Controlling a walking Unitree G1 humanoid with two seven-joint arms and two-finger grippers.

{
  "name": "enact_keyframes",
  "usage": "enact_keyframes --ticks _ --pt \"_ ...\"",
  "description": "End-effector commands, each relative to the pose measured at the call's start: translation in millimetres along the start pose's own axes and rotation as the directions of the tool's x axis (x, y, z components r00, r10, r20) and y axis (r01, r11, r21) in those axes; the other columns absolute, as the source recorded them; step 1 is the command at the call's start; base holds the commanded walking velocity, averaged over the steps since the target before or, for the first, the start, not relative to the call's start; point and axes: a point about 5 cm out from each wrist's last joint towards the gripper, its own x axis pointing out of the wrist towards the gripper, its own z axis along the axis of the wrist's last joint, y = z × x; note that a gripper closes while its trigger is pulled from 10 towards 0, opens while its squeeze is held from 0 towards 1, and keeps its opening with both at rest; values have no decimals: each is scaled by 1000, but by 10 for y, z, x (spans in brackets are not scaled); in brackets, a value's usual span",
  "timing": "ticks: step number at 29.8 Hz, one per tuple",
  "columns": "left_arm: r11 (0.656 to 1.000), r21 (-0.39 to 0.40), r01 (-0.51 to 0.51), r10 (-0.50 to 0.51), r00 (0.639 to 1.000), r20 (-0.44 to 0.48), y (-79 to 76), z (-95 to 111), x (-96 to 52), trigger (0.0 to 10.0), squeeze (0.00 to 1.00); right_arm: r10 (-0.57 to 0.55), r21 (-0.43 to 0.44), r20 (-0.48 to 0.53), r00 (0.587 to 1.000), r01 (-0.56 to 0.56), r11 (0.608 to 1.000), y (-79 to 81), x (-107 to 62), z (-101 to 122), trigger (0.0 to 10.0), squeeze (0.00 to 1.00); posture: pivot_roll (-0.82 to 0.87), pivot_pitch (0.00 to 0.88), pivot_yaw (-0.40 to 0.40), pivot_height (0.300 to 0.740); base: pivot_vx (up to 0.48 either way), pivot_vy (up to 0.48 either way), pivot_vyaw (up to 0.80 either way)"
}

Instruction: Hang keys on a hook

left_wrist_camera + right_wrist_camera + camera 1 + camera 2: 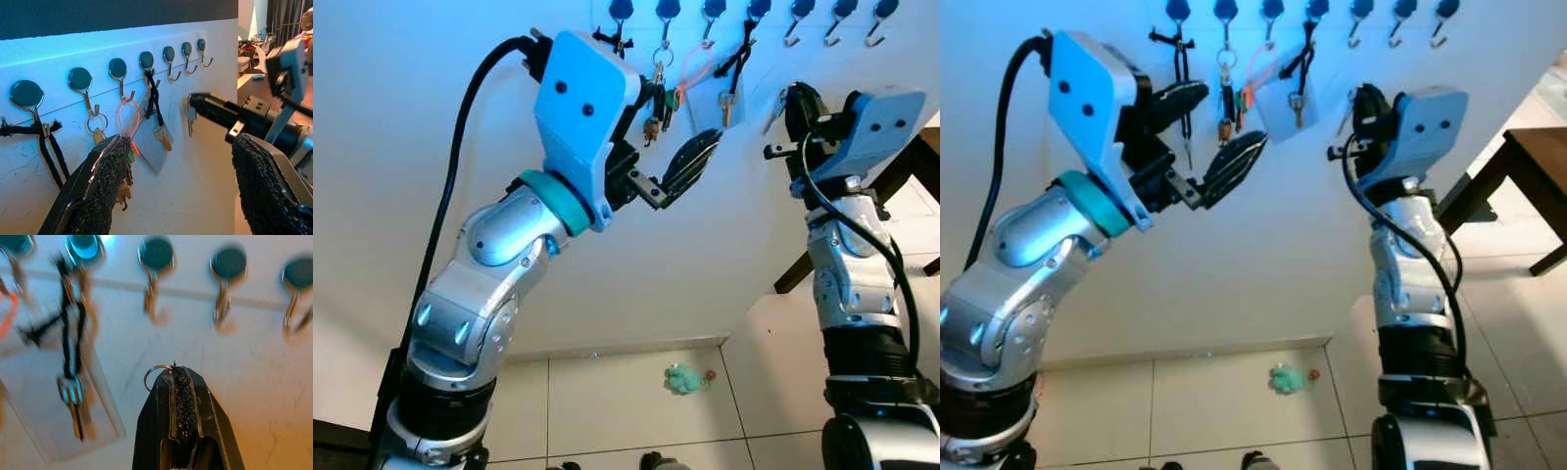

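Below the wall hooks (155, 264), right pincer (177, 374) pinches a key ring (152, 375)

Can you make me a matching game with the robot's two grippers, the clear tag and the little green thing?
1 left gripper
2 right gripper
3 clear tag
4 green thing

a lying on the floor
b hanging from a hook
c fingers wide apart
d pinching a key ring

Pairs: 1-c, 2-d, 3-b, 4-a

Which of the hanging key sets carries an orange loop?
The set on the third hook from the left: its orange loop holds a key; the neighbours use black cord or a metal ring.
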Motion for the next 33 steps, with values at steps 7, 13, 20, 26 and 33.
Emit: enact_keyframes --ticks 7,13,20,26,33 --pt "1000 3 17 -17 1000 18 -14 57 17 10000 0 42 -16 154 987 -40 999 6 142 342 10000 0 -103 147 66 740 0 0 0" --pt "1000 11 17 -18 1000 23 1 48 30 10000 0 49 -22 193 980 -46 999 27 176 441 10000 0 -115 124 70 740 0 0 0" --pt "1000 9 27 -28 999 28 1 38 55 10000 0 39 -35 204 978 -32 999 -6 149 513 10000 0 -132 122 85 740 0 0 0" --pt "999 0 44 -44 999 30 -15 26 72 10000 0 15 -51 178 984 -6 999 -72 53 484 10000 0 -138 122 93 740 0 0 0" --pt "999 -3 52 -52 998 29 -23 18 74 10000 0 -7 -61 141 990 16 998 -112 21 394 10000 0 -137 124 99 740 0 0 0"
